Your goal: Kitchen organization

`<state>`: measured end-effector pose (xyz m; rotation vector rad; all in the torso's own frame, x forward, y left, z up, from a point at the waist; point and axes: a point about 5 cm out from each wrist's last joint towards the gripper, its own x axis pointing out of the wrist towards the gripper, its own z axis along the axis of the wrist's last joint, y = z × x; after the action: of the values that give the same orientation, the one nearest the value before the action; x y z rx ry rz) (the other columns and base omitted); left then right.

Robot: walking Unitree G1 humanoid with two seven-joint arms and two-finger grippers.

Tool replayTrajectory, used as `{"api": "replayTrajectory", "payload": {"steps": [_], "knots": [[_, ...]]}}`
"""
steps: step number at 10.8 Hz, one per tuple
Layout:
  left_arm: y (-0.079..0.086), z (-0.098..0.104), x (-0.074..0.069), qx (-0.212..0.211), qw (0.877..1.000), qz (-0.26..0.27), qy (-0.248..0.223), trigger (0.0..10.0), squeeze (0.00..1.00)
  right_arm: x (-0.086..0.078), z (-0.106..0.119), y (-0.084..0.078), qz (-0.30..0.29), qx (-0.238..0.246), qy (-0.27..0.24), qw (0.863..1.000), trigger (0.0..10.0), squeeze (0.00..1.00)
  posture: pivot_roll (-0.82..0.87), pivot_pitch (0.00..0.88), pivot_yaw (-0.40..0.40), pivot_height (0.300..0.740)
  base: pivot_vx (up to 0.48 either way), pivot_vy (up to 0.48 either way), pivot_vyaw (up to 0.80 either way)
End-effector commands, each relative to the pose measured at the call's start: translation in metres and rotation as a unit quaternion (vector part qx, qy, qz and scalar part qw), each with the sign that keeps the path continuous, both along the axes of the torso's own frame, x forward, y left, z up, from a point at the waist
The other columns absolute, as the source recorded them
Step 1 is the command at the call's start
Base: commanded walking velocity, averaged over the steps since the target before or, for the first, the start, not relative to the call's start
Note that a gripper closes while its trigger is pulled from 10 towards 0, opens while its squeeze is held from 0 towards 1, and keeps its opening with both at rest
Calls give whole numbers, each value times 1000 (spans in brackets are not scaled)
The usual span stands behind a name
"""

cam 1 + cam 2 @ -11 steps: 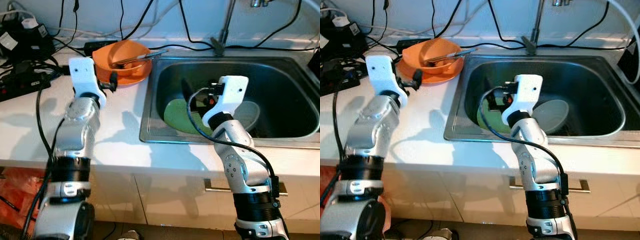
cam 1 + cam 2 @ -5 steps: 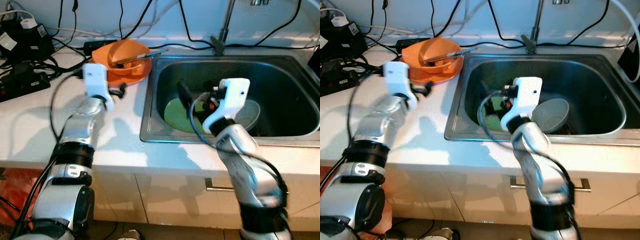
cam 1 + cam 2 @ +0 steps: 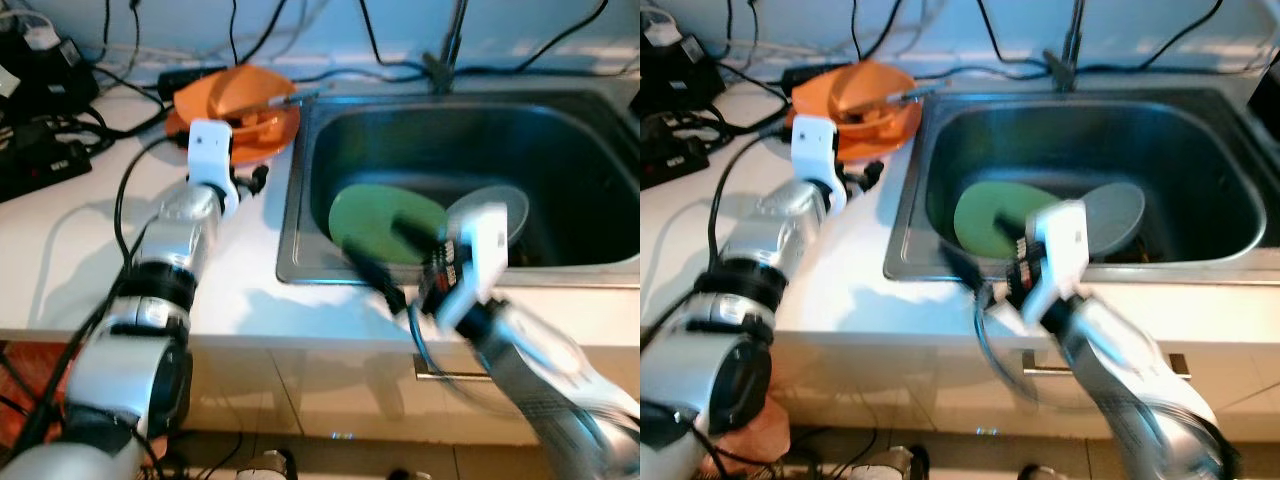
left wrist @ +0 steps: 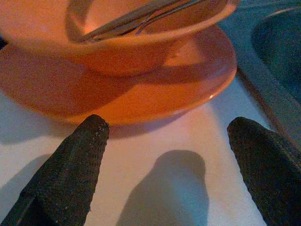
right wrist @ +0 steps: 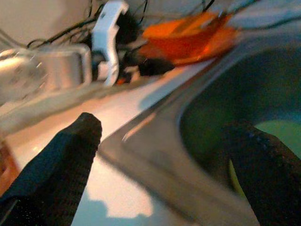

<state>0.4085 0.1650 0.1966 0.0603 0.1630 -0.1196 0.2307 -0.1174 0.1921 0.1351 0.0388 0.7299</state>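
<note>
An orange bowl [image 3: 232, 92] stands on an orange plate [image 3: 272, 126] on the white counter, left of the sink, with metal utensils [image 4: 141, 16] lying in it. My left gripper [image 3: 252, 181] is open just in front of the plate's rim [image 4: 155, 101], touching nothing. Inside the sink lie a green plate [image 3: 385, 220] and a grey dish [image 3: 503, 204], the dish partly hidden by my right wrist. My right gripper [image 3: 388, 262] is blurred over the sink's front rim. Its fingers [image 5: 61, 165] are spread wide with nothing between them.
The steel sink [image 3: 292, 235] fills the right half of the counter, with a faucet [image 3: 445, 55] at its back. Black cables and power strips [image 3: 40, 160] crowd the back left. A drawer handle [image 3: 1040, 368] sits below the counter edge.
My right arm has pulled back from inside the sink to its front rim, moving fast. My left gripper has advanced closer to the orange plate. The camera has shifted slightly.
</note>
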Motion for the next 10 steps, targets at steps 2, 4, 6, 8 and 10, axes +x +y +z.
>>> {"api": "replayTrajectory", "payload": {"steps": [2,4,6,8,10], "knots": [[4,4,3,10,1000,-1,-4,10000,0,-9,6,-1,11,0,4,1000,10000,0,-15,198,103,740,0,0,0],[12,12,7,17,1000,9,-13,10000,0,-18,3,-7,8,-17,20,1000,10000,0,-34,215,103,740,0,0,0],[15,15,8,27,999,11,-16,10000,0,-20,3,-7,8,-19,25,999,10000,0,-38,218,105,740,0,0,0],[21,27,11,38,998,23,-34,10000,0,-25,3,-6,8,-21,30,999,10000,0,-45,224,113,740,0,0,0],[21,40,13,33,998,22,-53,10000,0,-24,3,-5,7,-21,29,999,10000,0,-45,222,113,740,0,0,0]]}}
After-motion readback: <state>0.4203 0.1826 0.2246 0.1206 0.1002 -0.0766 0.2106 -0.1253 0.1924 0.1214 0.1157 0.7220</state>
